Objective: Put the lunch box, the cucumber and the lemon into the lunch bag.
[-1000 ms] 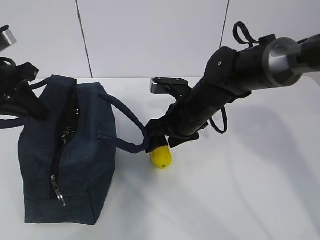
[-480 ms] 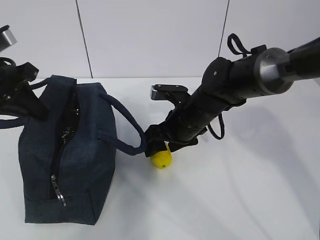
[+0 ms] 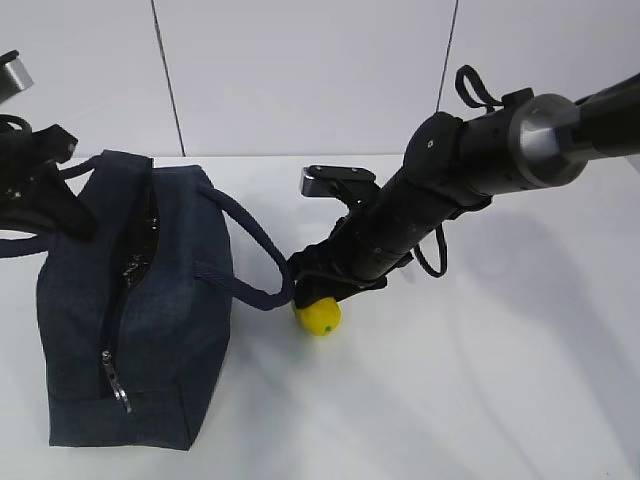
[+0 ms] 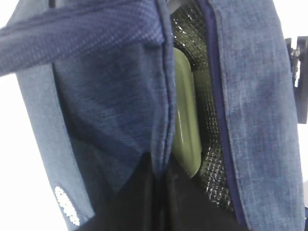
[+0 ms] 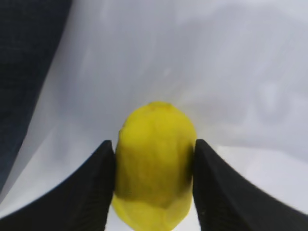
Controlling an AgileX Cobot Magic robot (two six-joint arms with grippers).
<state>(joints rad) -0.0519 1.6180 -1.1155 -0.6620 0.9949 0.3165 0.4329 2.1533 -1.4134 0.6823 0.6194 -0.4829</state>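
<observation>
The yellow lemon point(image 3: 320, 317) lies on the white table just right of the navy lunch bag point(image 3: 150, 320). My right gripper point(image 3: 316, 296) reaches down over it, and in the right wrist view its black fingers point(image 5: 91, 192) press both sides of the lemon point(image 5: 156, 144). My left gripper point(image 4: 161, 192) is shut on the fabric edge of the lunch bag point(image 4: 110, 106) beside the zipper, holding the mouth apart. Through the gap the pale green lid of the lunch box point(image 4: 187, 120) stands against the silvery lining point(image 4: 211, 159). The cucumber is out of view.
One strap handle point(image 3: 255, 240) loops out from the bag and touches the right gripper's fingers. A zipper pull point(image 3: 118, 392) hangs at the bag's near end. A white wall rises behind the table. Bare tabletop extends to the right and front.
The right gripper has come down a little to the left and closed from wide open onto the lemon, which shifted slightly left. The left arm and the bag have not moved.
</observation>
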